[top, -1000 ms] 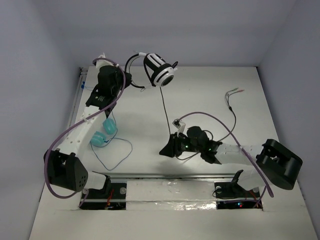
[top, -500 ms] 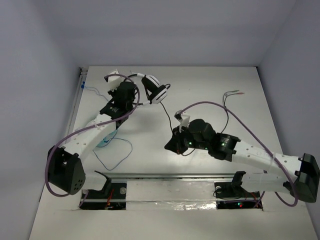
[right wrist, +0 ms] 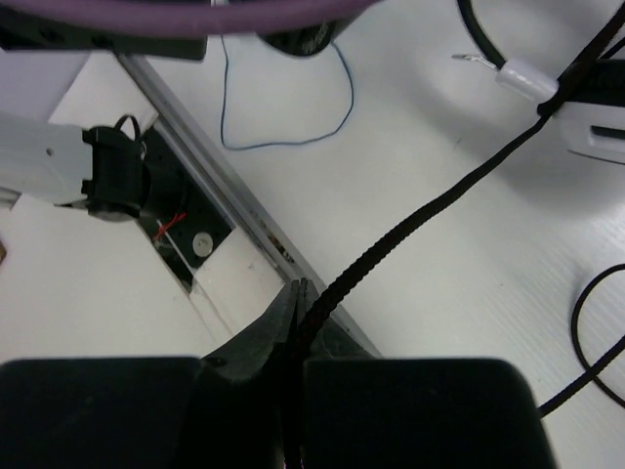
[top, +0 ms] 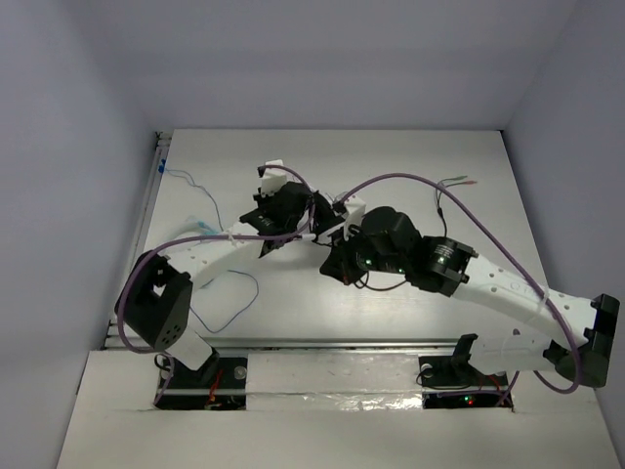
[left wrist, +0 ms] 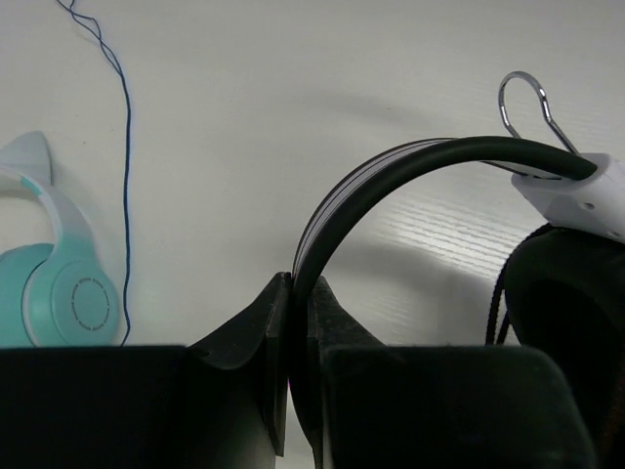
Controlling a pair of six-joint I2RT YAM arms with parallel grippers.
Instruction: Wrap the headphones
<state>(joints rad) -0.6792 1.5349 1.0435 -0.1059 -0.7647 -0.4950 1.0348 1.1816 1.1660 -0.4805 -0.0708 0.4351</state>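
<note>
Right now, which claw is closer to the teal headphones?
Left. The left claw, shut on the headband, has the teal headphones lying just off to its side. The right claw, pinching the black cord, sits farther away.

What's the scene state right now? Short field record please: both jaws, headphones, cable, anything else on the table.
left jaws: shut on the headphones, at the headband
right jaws: shut on the black cable
cable run: straight from the right jaws up toward the headphones
plugs: loose on the table, far right side
other: teal headphones and thin blue cord, lying on the table, not gripped
</note>
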